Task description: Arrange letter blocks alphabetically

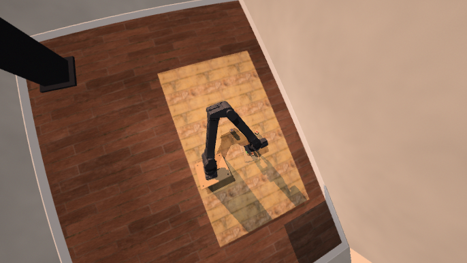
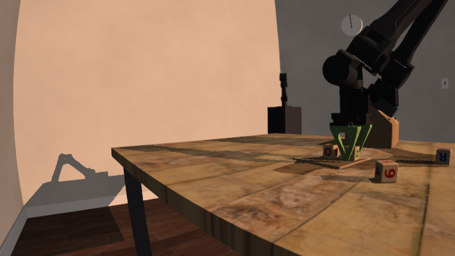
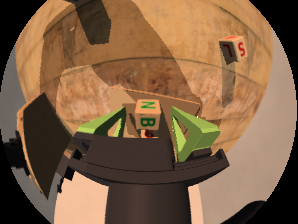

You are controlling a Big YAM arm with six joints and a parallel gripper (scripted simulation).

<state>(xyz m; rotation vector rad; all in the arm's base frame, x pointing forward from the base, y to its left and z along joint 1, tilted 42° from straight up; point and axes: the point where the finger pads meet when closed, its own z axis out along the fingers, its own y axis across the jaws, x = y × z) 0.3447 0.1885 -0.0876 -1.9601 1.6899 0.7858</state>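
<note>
My gripper [image 2: 351,157] [image 3: 148,110] is open, its green fingers low on either side of a green-lettered block [image 2: 357,153] [image 3: 148,106], with gaps at both sides. The top letter is a green B; what looks like an N or a turned Z is on a side. This block stands on the thin mat [image 2: 339,165] [image 3: 187,103]. A second block [image 2: 327,152] [image 3: 150,134], with a red O on a side, stands on the mat close by; its top is hidden. A red-lettered block [image 1: 256,132] [image 2: 386,172] [image 3: 233,49] and a block with a blue R on a side [image 1: 231,130] [image 2: 443,157] stand off the mat.
The wooden table [image 1: 211,85] [image 2: 232,199] carries the robot's base plate [image 1: 202,170]. The arm's shadow crosses the table. The red-lettered block is beyond the mat, nearer the exterior camera, and the R block is off to one side.
</note>
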